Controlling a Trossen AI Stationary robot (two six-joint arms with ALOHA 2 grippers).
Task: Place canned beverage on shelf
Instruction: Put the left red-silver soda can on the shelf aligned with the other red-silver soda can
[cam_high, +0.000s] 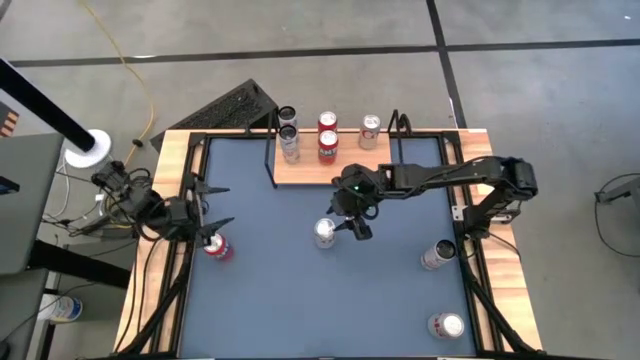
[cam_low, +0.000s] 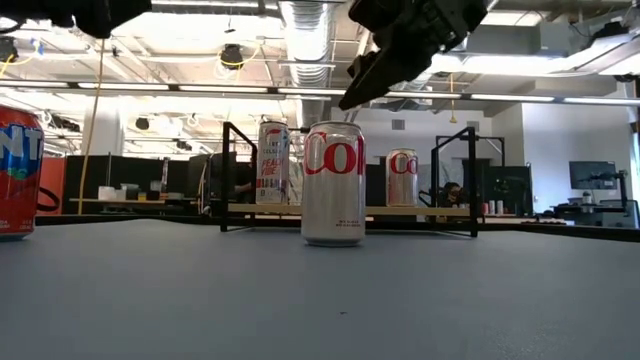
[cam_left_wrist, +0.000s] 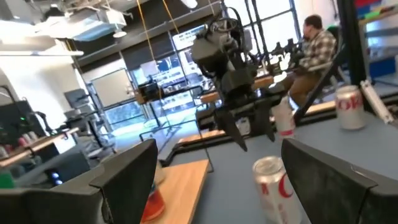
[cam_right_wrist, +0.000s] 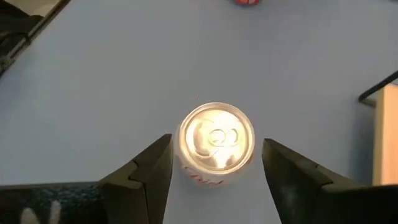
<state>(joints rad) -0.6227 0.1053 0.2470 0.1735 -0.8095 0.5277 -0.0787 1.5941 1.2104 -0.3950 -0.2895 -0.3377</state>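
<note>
- Two fingers of the right pincer (cam_right_wrist: 214, 171) are spread wide, so go straight down until one is on each side of the silver can (cam_right_wrist: 216, 142), then squeeze gently.
- That can stands upright mid-frame in the high view, right under the pincer, just below the shelf (cam_high: 305, 172).
- Left pincer (cam_high: 205, 232) waits at the left by a red can (cam_high: 217, 246), open too.

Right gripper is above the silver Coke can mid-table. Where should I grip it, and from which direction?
Grip the silver can across its round side wall just below the top rim, descending straight from above. It stands upright with free mat all round it, and the right gripper is open, its fingers straddling it.
</note>
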